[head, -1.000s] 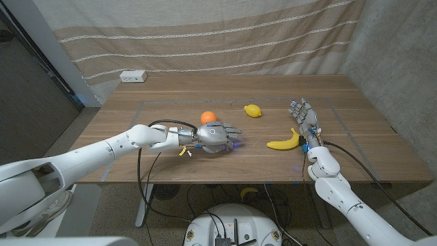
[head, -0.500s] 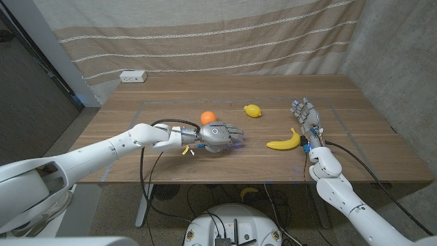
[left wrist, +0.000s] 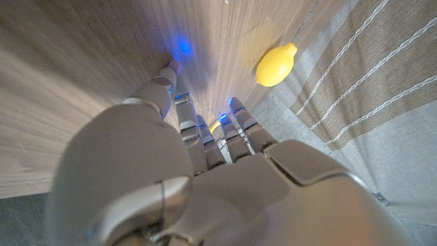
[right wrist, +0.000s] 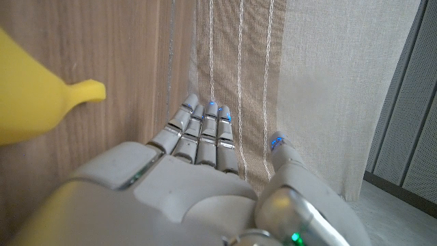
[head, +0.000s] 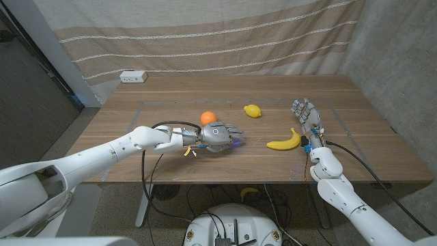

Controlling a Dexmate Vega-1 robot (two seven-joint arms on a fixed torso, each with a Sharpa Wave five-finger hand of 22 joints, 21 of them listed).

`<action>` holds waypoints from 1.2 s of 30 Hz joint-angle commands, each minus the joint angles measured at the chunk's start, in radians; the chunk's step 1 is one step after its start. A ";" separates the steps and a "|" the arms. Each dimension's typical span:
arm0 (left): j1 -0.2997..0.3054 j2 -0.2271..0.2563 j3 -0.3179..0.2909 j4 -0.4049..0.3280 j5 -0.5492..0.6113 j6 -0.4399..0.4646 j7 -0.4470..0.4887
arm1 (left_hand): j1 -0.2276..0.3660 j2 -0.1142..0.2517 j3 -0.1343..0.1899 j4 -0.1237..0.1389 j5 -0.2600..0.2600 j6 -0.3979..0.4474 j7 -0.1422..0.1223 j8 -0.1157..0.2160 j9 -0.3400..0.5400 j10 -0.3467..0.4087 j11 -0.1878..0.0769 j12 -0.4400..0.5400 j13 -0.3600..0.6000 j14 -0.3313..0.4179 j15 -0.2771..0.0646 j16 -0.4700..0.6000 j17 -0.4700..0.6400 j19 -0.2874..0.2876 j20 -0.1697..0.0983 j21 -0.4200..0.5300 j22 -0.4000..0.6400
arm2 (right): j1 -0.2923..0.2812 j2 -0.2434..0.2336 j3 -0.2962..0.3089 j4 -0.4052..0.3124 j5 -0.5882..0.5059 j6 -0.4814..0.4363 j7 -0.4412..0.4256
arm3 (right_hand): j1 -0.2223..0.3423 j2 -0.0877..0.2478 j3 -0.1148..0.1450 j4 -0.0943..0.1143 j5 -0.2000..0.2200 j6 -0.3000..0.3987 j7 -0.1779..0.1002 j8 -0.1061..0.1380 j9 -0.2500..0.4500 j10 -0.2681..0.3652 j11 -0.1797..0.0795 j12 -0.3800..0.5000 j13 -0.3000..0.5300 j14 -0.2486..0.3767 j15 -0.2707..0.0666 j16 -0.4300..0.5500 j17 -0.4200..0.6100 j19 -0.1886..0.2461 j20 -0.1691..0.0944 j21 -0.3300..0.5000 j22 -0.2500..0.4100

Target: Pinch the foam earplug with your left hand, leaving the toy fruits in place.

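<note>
On table [head: 171, 96]: one orange [head: 207, 117], lemon [head: 252, 111], banana [head: 285, 142] (toys).

Soft, even light is falling from above, leaving the table [head: 205, 160] free of glare. A faint shadow is showing under the left robot hand [head: 220, 137]. Both wrist views are blurring close up, with blue glints.
</note>
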State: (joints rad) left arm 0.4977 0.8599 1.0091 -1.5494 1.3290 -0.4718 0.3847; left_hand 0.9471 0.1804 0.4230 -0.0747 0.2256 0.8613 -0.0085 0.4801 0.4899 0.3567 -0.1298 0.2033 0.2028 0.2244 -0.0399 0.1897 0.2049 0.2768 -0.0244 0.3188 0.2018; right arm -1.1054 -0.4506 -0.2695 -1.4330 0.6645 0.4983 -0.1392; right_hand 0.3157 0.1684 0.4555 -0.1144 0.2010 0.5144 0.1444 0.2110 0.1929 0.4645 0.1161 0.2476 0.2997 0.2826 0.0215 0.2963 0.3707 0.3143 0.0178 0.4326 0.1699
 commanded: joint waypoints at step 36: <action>0.128 -0.050 -0.137 -0.072 -0.158 0.226 0.074 | -0.086 0.017 0.078 0.155 0.138 -0.279 -0.033 0.294 0.445 0.001 0.046 0.019 0.037 -0.006 -0.047 0.022 0.022 -0.013 0.014 0.063 0.028 | -0.017 -0.004 0.010 -0.010 -0.005 0.023 0.005 | -0.023 -0.005 -0.004 0.002 -0.001 0.008 0.003 0.000 0.006 0.009 0.004 0.004 0.004 0.006 0.002 -0.001 0.001 0.012 0.003 -0.017 0.005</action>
State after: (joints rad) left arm 0.6019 0.8301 0.9069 -1.6139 1.2320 -0.2866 0.4142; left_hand 0.8682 0.1945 0.4931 0.0772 0.3558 0.5854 -0.0393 0.7630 0.9208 0.3447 -0.0821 0.2160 0.2351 0.2073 -0.0395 0.2051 0.2210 0.2610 -0.0161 0.3761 0.2256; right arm -1.1209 -0.4543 -0.2615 -1.4440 0.6595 0.5173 -0.1372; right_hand 0.3027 0.1634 0.4528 -0.1116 0.2010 0.5179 0.1481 0.2110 0.1928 0.4644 0.1160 0.2476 0.2996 0.2825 0.0215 0.2962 0.3708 0.3178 0.0215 0.4174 0.1699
